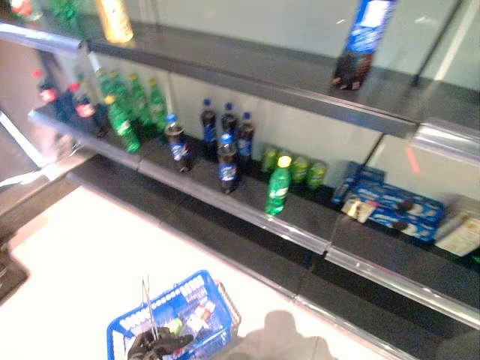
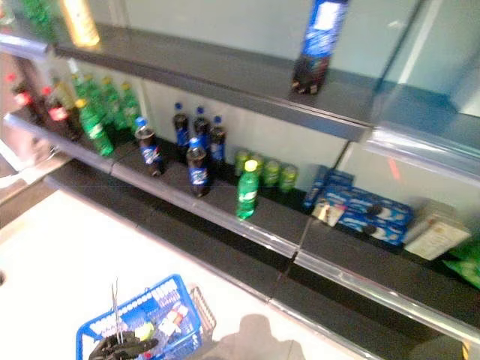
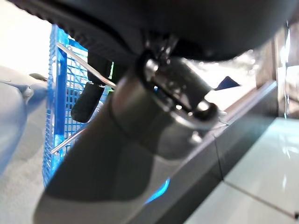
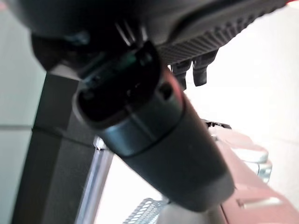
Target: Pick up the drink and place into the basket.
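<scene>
Looming well above and beyond the left hand (image 1: 159,343), the dark shelf (image 1: 300,217) carries the drinks out of easy reach, so a long stretch risks toppling neighbours in the tight clusters, while the blue basket (image 1: 126,327) could swing, since that hand is curled round its wire handles. Counted as far as blur allows: five dark blue-capped bottles on the middle shelf, one lone green bottle (image 1: 278,186) at the front edge as the likeliest drink, roughly four green bottles and two red-capped ones farther left, four green cans (image 1: 298,169). Showing only in its wrist view with fingers hanging loose near nothing, the right hand (image 4: 194,70) grips no drink.
</scene>
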